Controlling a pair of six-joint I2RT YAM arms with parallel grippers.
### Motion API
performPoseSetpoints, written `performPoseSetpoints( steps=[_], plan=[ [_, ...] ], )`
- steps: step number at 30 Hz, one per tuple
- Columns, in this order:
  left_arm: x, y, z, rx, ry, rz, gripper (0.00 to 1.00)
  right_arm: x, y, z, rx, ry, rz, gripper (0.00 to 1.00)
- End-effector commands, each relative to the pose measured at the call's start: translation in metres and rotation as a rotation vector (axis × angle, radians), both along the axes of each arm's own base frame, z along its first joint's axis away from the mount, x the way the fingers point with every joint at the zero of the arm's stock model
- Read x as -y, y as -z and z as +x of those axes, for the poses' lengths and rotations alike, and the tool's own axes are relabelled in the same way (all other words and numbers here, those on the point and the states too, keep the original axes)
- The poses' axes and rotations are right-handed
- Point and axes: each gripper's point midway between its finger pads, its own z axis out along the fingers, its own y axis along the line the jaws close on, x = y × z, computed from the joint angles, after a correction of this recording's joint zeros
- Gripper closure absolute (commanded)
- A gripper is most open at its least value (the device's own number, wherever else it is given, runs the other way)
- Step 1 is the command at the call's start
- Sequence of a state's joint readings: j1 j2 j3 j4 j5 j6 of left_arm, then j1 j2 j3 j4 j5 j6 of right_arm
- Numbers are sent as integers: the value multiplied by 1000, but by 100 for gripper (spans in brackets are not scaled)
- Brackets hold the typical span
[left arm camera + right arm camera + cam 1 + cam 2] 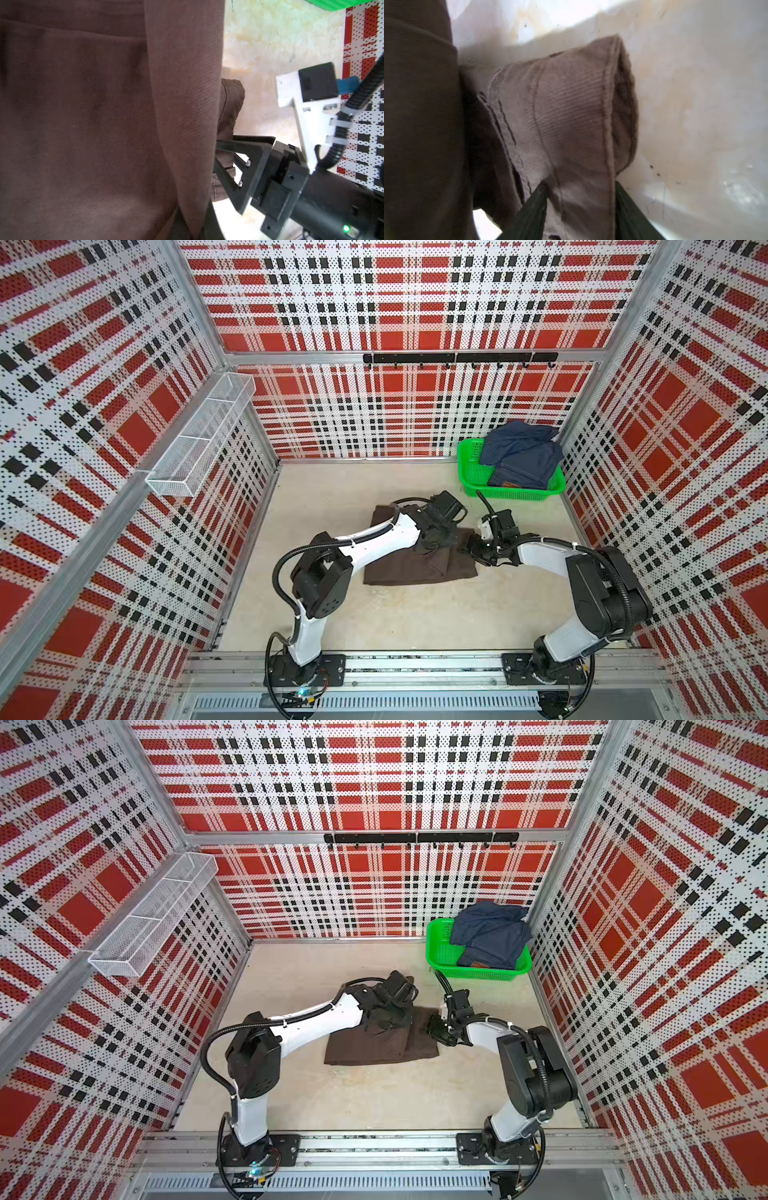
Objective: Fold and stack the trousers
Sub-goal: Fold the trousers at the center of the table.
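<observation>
While its elbow stood bent at lower left of centre in both top views, the left arm reached up and rightward across the trousers [415,568]. The left gripper [432,543] was closed tight on a raised fold of the brown cloth (its wrist view showed that ridge running down to the frame's bottom edge). From lower right, the right arm bent back toward centre. The right gripper [478,551] had its jaws about half apart, set either side of a thick stitched edge at the trousers' right end, and its fingers [529,212] showed dark at the bottom of its wrist view. The trousers lay partly folded at mid-frame on the pale, mottled table [374,622]. Red, white and black plaid walls closed in three sides. A green basket [511,492] holding blue jeans [523,452] sat at the table's upper right corner, near the right gripper but apart from it. Bare table lay below the trousers and to their left.
</observation>
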State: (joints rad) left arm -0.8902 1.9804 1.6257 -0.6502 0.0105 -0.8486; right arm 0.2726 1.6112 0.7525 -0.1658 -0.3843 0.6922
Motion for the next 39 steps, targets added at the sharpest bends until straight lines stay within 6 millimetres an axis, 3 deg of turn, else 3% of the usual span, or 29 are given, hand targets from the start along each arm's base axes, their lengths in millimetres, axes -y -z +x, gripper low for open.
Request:
performPoseSetpoints(
  steps=[1,12,20,23,30,34,37,39],
  plan=[
    [27,-21,2,39,28,-82,100,8,25,-20,-88,-4,-40,49],
    [50,-15,1,29,51,-96,100,7,29,-23,-99,-8,-32,50],
    [52,11,1,-3,51,-74,100,8,26,-23,-96,-6,-37,50],
    [51,7,4,5,48,-83,91,10,18,-21,-80,6,-43,48],
    [47,-16,10,38,38,-157,60,37,-24,-9,9,90,-119,40],
    [45,-43,14,76,37,-222,47,64,-57,-4,69,155,-181,38],
    [38,-69,17,121,29,-260,44,80,-90,-1,134,186,-245,37],
    [26,-84,20,151,11,-277,43,80,-108,-1,172,177,-244,38]
  ],
)
